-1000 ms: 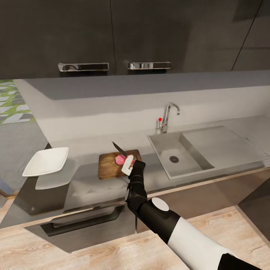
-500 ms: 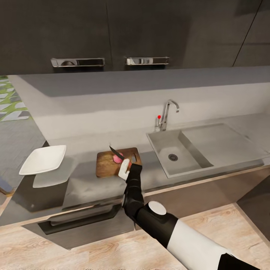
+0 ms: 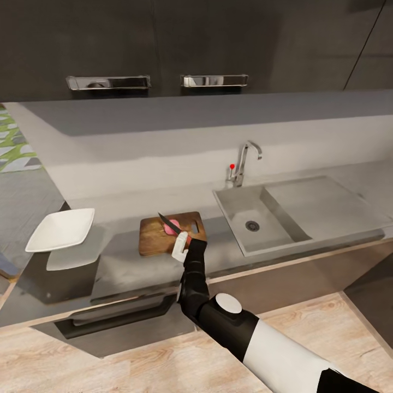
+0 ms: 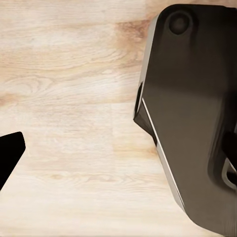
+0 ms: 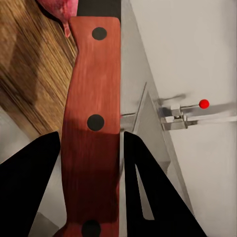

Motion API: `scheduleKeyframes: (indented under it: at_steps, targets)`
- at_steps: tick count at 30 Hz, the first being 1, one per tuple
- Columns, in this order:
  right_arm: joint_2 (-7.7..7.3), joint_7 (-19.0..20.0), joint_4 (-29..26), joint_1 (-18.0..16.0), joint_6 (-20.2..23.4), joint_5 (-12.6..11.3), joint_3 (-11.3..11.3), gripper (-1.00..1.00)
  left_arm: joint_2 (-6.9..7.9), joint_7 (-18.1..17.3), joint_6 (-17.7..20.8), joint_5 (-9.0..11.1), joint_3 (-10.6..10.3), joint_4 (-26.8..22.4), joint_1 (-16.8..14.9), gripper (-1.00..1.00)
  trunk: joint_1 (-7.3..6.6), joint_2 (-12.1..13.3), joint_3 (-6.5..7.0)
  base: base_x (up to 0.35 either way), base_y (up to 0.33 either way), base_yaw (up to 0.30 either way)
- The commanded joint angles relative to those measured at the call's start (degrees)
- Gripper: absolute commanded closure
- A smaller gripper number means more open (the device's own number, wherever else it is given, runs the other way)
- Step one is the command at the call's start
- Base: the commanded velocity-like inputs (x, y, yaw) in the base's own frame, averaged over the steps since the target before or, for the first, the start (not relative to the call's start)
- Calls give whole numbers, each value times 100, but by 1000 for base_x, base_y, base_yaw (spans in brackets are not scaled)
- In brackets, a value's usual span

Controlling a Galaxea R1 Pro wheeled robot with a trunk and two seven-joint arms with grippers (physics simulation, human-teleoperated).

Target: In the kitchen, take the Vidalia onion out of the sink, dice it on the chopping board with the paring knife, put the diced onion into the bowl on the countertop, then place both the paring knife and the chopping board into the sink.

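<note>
Right gripper (image 3: 182,244): I had it at the near edge of the board, fingers clamped on the knife handle; in the right wrist view the black fingers (image 5: 29,187) flanked the reddish riveted handle.
Knife (image 3: 166,222): I saw the dark blade angled up and away over the onion; I could not tell whether it touched.
Onion (image 3: 174,227): pink, on the board (image 3: 153,240), partly hidden by blade and gripper; cut or whole, too small to tell.
Bowl (image 3: 60,230): white, well left of the board on the counter (image 3: 136,267).
Sink (image 3: 256,218): right of the board, tap (image 3: 243,161) behind it.
Left gripper: I saw one dark fingertip (image 4: 9,155) at the picture's edge over wood floor (image 4: 74,98); its opening I could not tell.
</note>
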Motion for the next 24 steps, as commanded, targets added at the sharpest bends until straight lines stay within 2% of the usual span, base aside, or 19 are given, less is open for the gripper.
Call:
scheduleKeyframes:
  at_steps: [1,6,24]
  targets:
    - [0,-32,1,-9,34,-22,20,100,6,51,-4,18,-49,-14,4,-100,3,-11,-19,44,-60,0]
    - [0,-32,1,-9,34,-22,21,100,6,51,-1,18,-49,-14,5,-100,3,-11,-64,74,-89,0]
    - [0,-32,1,-9,34,-21,21,100,6,51,-2,18,-49,-12,3,-100,3,-11,-65,0,0,0]
